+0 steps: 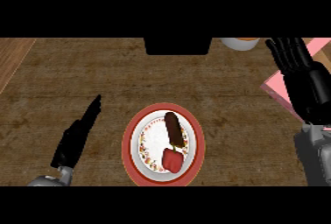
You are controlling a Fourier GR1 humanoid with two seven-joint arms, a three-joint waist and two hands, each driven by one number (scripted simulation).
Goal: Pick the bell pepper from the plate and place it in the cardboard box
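A red bell pepper [172, 160] lies on the near part of a round plate [132, 144] with a red rim and a white patterned centre. A dark brown stick-shaped item [172, 127] lies on the same plate just beyond the pepper. My left hand [76, 136] is to the left of the plate, fingers straight and pointing away, apart from it. My right hand [298, 74] is raised at the far right, fingers straight and up, well away from the plate. The pink shape [276, 87] behind that hand is at the right edge; I cannot tell whether it is the box.
A black object [177, 45] sits at the counter's far edge in the middle. A white cup with an orange top [241, 43] stands beside it to the right. Lighter wood [13, 57] shows at the far left.
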